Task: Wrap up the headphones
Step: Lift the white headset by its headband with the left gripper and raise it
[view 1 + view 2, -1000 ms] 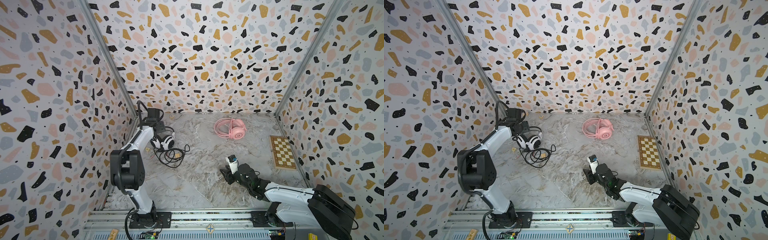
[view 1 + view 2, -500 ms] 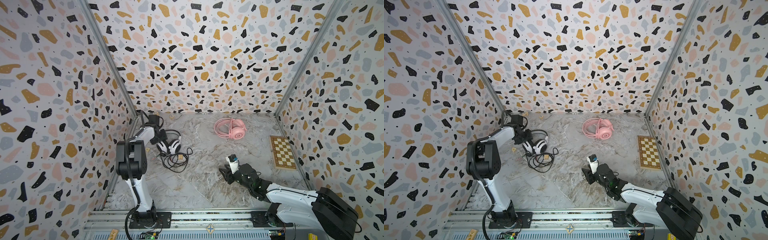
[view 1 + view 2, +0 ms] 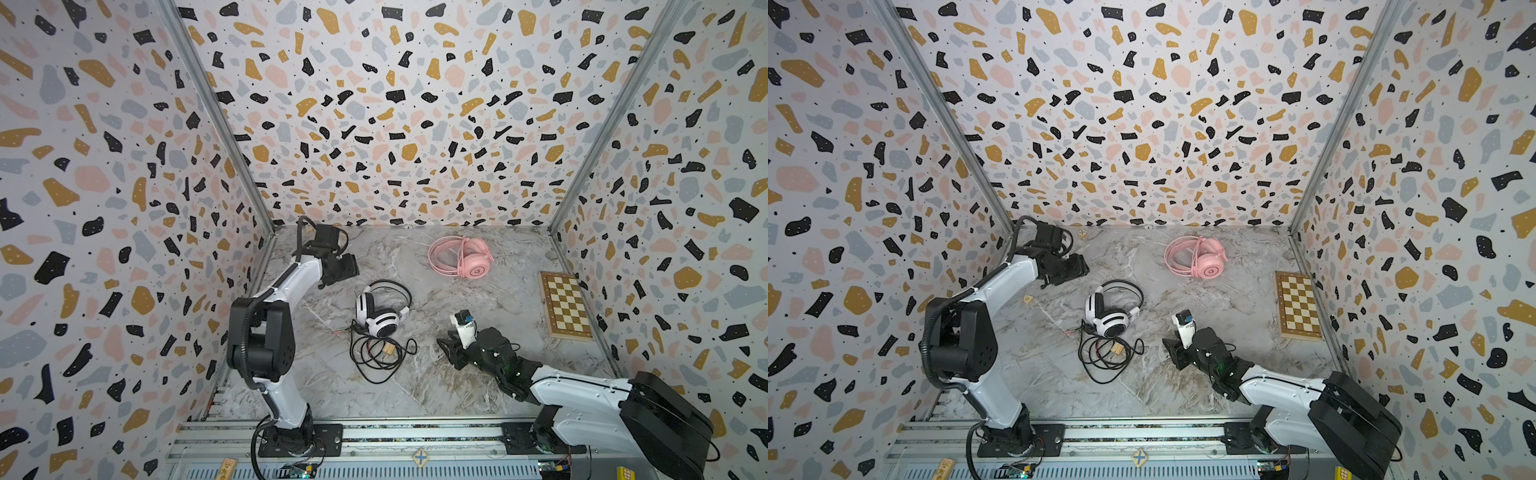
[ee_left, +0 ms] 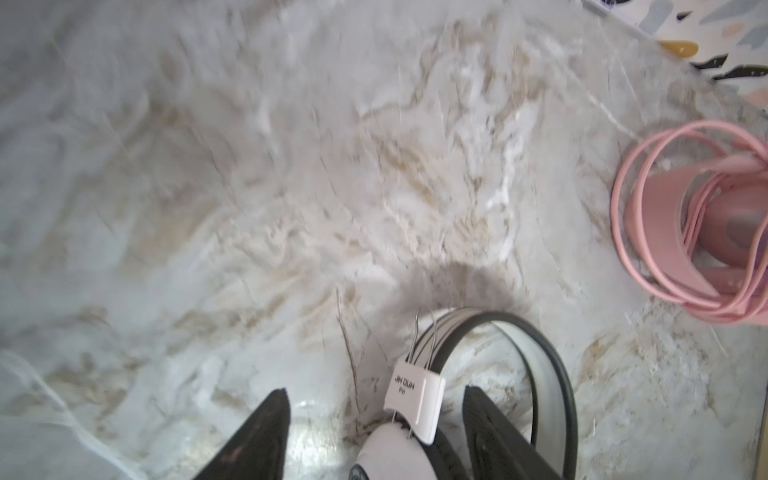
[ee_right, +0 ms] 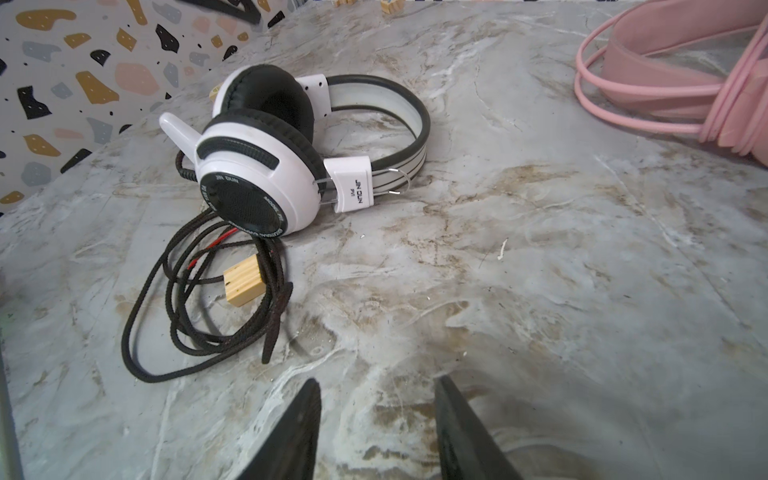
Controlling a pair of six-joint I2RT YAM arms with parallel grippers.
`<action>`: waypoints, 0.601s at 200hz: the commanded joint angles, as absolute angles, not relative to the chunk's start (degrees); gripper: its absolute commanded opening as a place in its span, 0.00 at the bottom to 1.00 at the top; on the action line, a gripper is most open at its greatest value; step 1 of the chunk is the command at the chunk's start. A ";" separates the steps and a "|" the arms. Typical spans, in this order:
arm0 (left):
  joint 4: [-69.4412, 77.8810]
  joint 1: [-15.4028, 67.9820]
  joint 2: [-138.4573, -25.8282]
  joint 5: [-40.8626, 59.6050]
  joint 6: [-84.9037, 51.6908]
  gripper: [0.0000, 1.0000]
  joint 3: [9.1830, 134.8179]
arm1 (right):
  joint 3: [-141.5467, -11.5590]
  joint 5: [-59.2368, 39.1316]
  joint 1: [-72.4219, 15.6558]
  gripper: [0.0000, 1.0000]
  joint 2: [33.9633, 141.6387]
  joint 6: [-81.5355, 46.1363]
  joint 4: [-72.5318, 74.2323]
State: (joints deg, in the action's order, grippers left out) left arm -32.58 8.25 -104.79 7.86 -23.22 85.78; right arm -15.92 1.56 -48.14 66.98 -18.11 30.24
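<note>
**Setting: enclosed robot test cell, lab-type**

Three terrazzo-print wall panels (image 3: 374, 124) box in a marble-look surface (image 3: 457, 395); metal corner profiles (image 3: 216, 124) join the panels. Left arm (image 3: 286, 286) and right arm (image 3: 582, 390) are bolted to an aluminium rail (image 3: 395, 434) along the open front. A bare circuit board (image 3: 301, 471) and loose wiring sit at the rail.

In left wrist view, pink headset (image 4: 665, 224) edge-cropped, white headset (image 4: 415, 392) cropped, tabletop (image 4: 208, 187) blurred

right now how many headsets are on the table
2. The white and black headset lies in the middle, its black cable loose in front of it; the pink headset lies farther back and to the right. None looks hidden.
</note>
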 commanded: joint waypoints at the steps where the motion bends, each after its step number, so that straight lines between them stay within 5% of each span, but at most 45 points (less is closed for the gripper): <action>1: -42.15 11.90 -111.38 1.58 -15.34 0.68 99.13 | -17.95 0.71 -48.47 0.47 68.26 -18.45 30.63; 47: -62.89 19.83 -129.69 -7.54 3.33 0.66 124.49 | -17.45 2.18 -48.60 0.47 66.38 -18.00 29.77; 120: -58.66 22.37 -132.51 -2.56 13.34 0.66 121.35 | -17.31 2.88 -48.60 0.47 65.61 -17.67 29.18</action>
State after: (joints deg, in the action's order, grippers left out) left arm -56.60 21.93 -132.55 -3.03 8.47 121.54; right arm -16.12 2.17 -48.29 66.54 -18.04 30.02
